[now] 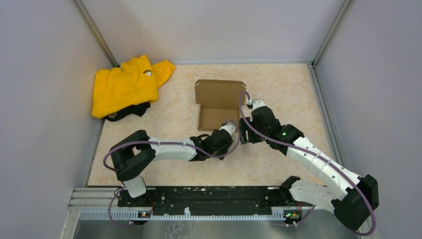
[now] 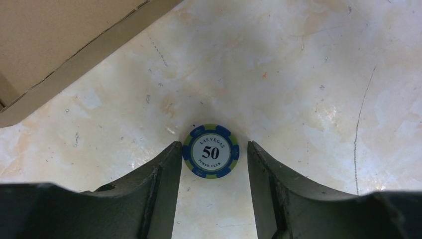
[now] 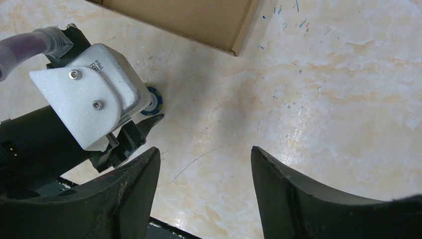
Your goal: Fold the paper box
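Left hand (image 2: 213, 145): fairly wide, fingers straddling the poker chip (image 2: 211, 158), nothing gripped!
Doing it well: I'd say centre the chip, sink flush to the table (image 2: 308, 74), then pinch its rim squarely, because thin chips skid.
Paper box (image 1: 218, 102): middle of the top view, lid flap upright. It sits upper left in the left wrist view, near the fingers.
Right hand (image 3: 205, 155): wide and empty, box at the frame's top edge.

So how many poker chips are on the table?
1: the poker chip lies flat on the table, between the open fingers of the left tool, near the paper box. Others may be hidden.
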Controlling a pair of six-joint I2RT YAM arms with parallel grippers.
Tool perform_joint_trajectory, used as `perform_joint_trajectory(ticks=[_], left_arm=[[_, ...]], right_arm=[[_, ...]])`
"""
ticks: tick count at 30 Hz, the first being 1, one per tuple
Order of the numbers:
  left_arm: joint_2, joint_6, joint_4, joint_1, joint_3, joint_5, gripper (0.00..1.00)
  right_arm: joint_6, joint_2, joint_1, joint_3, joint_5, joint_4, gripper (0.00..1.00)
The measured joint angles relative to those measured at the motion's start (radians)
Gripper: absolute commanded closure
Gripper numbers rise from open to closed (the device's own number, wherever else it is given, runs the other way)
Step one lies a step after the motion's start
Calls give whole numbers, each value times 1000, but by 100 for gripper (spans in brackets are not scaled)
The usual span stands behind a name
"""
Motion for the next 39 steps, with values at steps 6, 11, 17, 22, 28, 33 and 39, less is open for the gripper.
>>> perform_joint_trajectory(ticks=[6,11,17,22,28,33,39], left_arm=[[0,-1,0,0,-2,-5,53],[0,-4,0,0,-2,-9,56],[-2,-5,0,0,-2,-14,57],[-2,-7,-3,0,-1,-21,56],[-2,-4,-26,3,9,-29,56],[-2,5,-56,13,23,-29,55],[0,24,-95,27,41,-31,55]], right_arm=[[0,0,0,0,0,0,34],[0,0,0,0,0,0,34],[0,0,0,0,0,0,34],[0,0,0,0,0,3,34],[0,0,0,0,0,7,34],[-1,0,0,0,0,7,34],[-3,3,0,0,0,7,34]])
